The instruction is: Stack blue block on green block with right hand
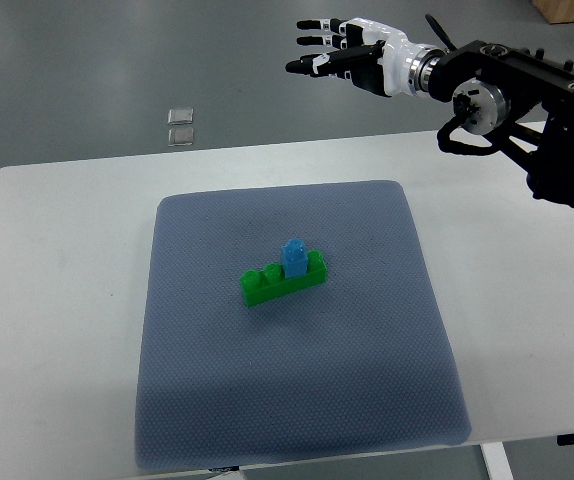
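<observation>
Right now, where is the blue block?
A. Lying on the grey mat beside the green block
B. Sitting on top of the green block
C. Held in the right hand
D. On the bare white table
B: the blue block sits on the green block, while the right hand is raised far from it, fingers spread and empty.

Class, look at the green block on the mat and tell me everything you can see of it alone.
The green block is a long, bright green brick of what looks like plastic, with round studs along its top. It lies flat near the middle of the blue-grey mat, set at a slant so its right end sits farther from the camera. The small blue block stands on it, toward the right end, with one stud showing to its right and two to its left. Nothing else touches it; the right hand hangs far off, above the table's far edge.
</observation>
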